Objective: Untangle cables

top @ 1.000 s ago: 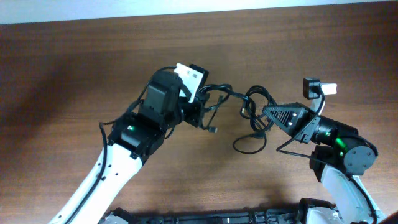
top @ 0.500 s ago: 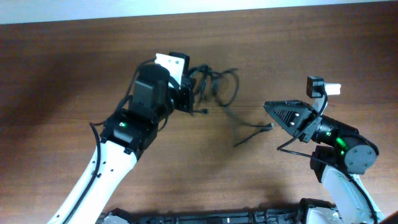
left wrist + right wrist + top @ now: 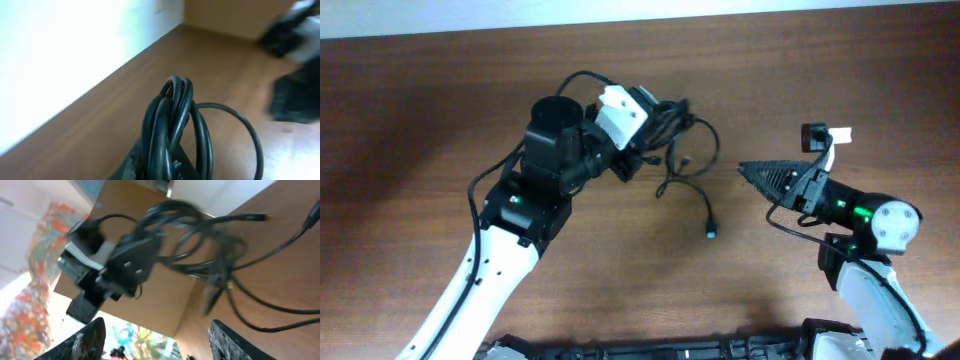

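Note:
The cables [image 3: 692, 150] are a tangle of thin black cords. My left gripper [image 3: 650, 140] is shut on the bunched part, left of the table's middle. In the left wrist view the cables [image 3: 172, 115] rise in a tight bundle out of the left gripper [image 3: 165, 167]. Loops hang to the right of it, and one loose plug end [image 3: 710, 232] hangs in the air. My right gripper [image 3: 752, 173] is open, apart from the cords and pointing left at them. In the right wrist view the right gripper [image 3: 157, 345] holds nothing, with the cables [image 3: 200, 245] beyond it.
The brown wooden table [image 3: 420, 120] ends at a white wall along the far edge. The right arm's camera mount [image 3: 825, 137] stands at the right. The arms' black base [image 3: 650, 348] runs along the front edge.
My right gripper has opened and let go of the cables. The left gripper has lifted the bundle higher, and a loose end now hangs in the air.

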`<action>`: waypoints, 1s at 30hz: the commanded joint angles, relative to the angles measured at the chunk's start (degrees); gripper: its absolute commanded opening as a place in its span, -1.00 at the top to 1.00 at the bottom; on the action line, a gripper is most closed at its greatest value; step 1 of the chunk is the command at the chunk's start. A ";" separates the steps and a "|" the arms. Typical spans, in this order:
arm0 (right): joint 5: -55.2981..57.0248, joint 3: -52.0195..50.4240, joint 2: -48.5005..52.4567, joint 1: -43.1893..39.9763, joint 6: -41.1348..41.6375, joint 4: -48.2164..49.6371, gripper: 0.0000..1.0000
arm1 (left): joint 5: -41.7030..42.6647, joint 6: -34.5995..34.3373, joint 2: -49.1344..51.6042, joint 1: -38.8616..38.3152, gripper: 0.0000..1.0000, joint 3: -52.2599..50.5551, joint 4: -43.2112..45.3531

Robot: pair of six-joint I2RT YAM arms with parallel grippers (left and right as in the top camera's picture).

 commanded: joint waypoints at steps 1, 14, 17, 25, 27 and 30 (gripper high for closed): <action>2.51 0.52 1.20 -0.17 -1.09 -0.09 -0.30 | 15.87 8.20 -0.59 0.04 1.00 0.17 3.10; 2.49 0.55 1.20 -0.17 -1.01 0.66 0.36 | 23.58 8.20 -0.57 -2.43 1.00 0.15 5.14; 0.61 0.55 1.20 -0.15 1.11 3.72 0.48 | 22.23 8.17 -0.57 -3.02 1.00 0.15 5.09; -6.19 0.52 1.20 -0.17 -0.46 4.39 0.11 | 21.81 8.20 -0.57 -2.97 1.00 0.15 7.30; -5.99 0.52 1.20 -0.24 -0.98 3.80 -0.23 | 21.79 8.20 -0.57 -2.95 1.00 0.15 8.98; -2.32 0.52 1.20 -0.28 -4.44 -2.67 -0.45 | 20.22 8.15 -0.57 -2.97 1.00 0.15 11.89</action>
